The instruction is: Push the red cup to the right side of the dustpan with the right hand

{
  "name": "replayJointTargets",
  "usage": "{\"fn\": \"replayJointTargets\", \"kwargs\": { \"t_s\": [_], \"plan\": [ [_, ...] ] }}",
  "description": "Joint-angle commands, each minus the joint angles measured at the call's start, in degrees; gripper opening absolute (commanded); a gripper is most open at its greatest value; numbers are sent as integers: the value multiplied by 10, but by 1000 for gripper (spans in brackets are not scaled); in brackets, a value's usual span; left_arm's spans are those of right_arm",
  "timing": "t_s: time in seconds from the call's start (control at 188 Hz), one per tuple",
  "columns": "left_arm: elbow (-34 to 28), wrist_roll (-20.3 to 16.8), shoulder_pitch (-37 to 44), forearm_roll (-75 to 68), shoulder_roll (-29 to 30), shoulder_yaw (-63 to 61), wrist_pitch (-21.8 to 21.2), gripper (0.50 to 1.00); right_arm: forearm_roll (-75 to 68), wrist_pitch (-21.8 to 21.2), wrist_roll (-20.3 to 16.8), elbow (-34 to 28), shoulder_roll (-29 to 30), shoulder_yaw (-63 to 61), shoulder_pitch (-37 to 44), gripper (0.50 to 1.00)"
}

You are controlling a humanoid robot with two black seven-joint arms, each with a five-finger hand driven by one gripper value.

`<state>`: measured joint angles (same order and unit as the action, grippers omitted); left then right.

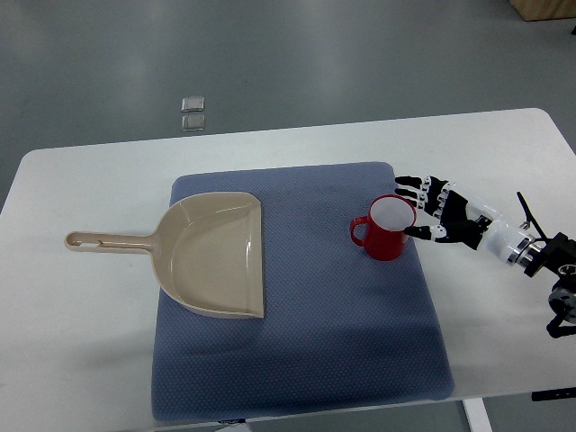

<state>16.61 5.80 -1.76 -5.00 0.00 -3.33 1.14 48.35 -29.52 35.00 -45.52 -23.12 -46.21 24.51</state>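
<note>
- Red and glossy, the cup (387,228) stands upright on the blue mat (306,360), in the mat's upper right part, its white inside showing from above.
- Its handle (358,231) sticks out to the picture's left, toward the dustpan.
- Beige plastic, the dustpan (216,256) lies flat on the left part of the mat, its straight open edge facing right toward the cup and its long handle (108,241) reaching left off the mat onto the white table (81,315).
- Between the dustpan's open edge and the cup lies a clear strip of bare mat; the two do not touch.
- From the picture's right edge comes the right arm, and the right hand (445,211) sits just to the right of the cup, above the mat's right border.
- That hand's black-and-white fingers (416,191) are spread and stretched out toward the cup, gripping nothing; the lowest fingertip is at the cup's right wall near the rim, and whether it actually touches cannot be told.
- Grey floor shows beyond the table's far edge, with a small pale floor fitting (193,113) on it.
</note>
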Motion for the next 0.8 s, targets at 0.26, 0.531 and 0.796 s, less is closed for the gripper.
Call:
{"fn": "replayJointTargets", "kwargs": {
  "t_s": [0.26, 0.531, 0.796],
  "plan": [
    [0, 0, 0, 0, 0, -1, -1, 1000, -1, 5, 0, 1, 18, -2, -5, 934],
    [0, 0, 0, 0, 0, -1, -1, 1000, -1, 7, 0, 1, 19, 1, -10, 934],
    [0, 0, 1, 0, 0, -2, -1, 1000, 1, 8, 0, 15, 38, 3, -10, 934]
  ]
}}
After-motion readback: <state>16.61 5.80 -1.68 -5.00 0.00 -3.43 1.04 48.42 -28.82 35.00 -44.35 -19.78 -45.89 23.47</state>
